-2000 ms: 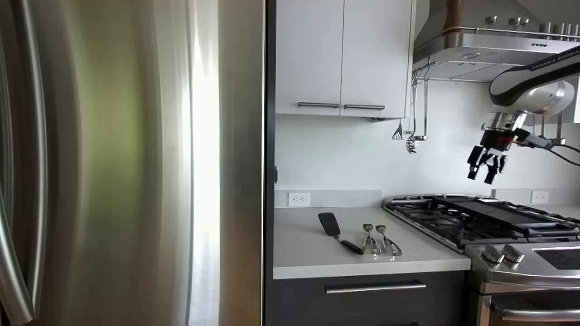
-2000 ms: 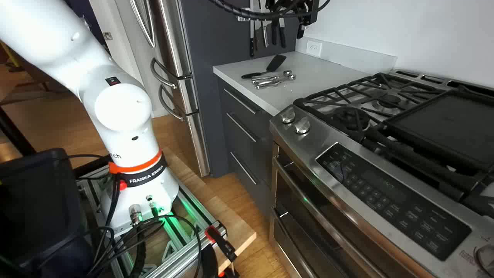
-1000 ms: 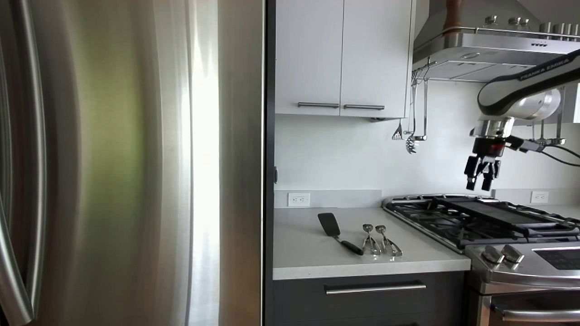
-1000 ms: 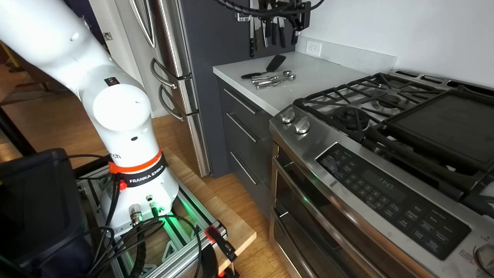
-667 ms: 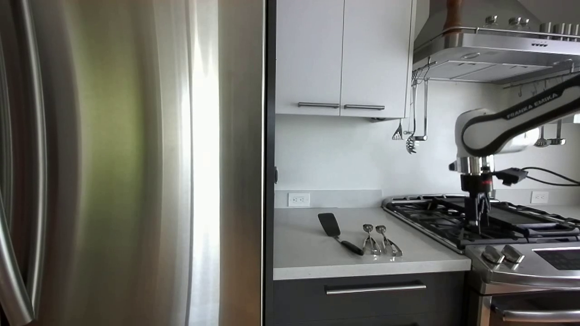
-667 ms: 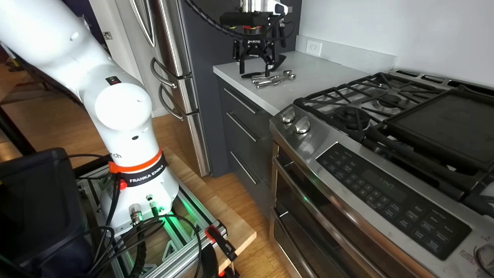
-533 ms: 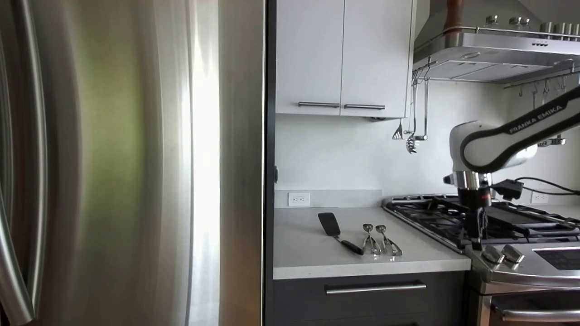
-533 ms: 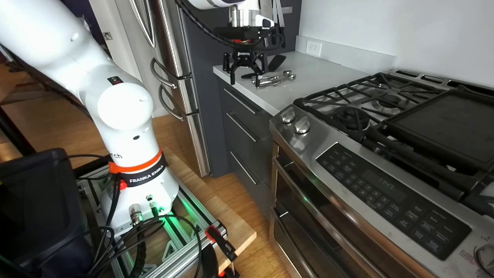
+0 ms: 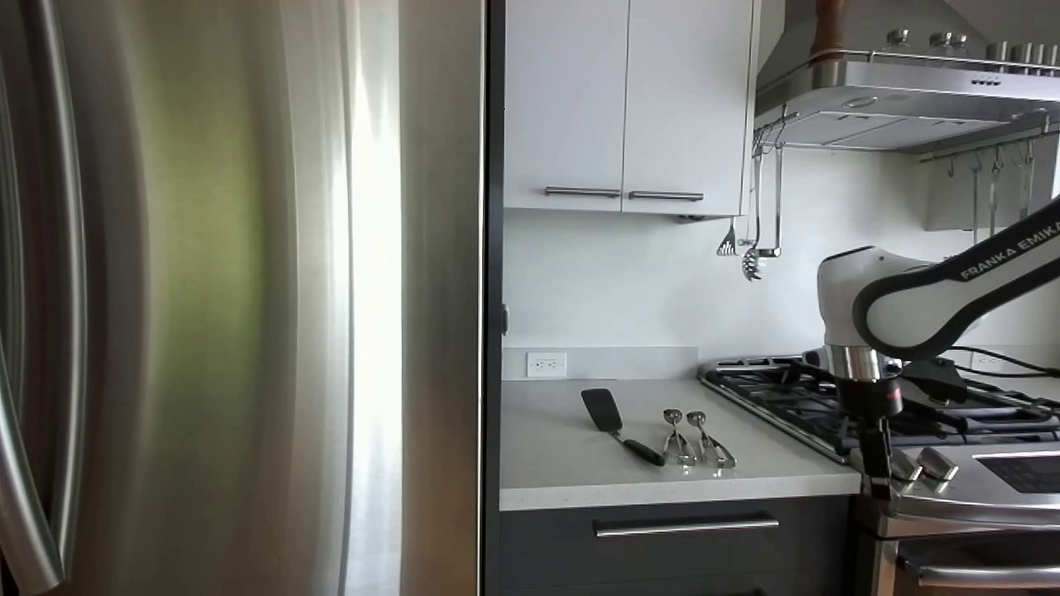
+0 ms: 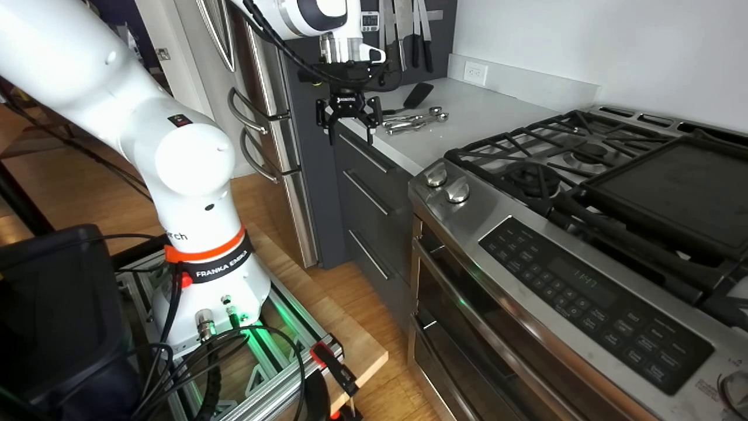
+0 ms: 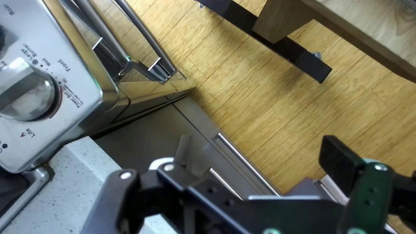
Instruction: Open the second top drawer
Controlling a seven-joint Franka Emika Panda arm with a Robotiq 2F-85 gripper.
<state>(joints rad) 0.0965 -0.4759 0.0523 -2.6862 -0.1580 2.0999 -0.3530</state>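
Wrist view: hand (image 11: 258, 152) partly hides drawers (image 11: 148, 135) beside the stove (image 11: 74, 107).

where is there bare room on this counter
Bare countertop lies between the trigger scoops and gas range, behind the scoops up to the backsplash, and between the black spatula and dark panel. It is mostly clear around the spatula and scoops; grates and a griddle cover the range top.
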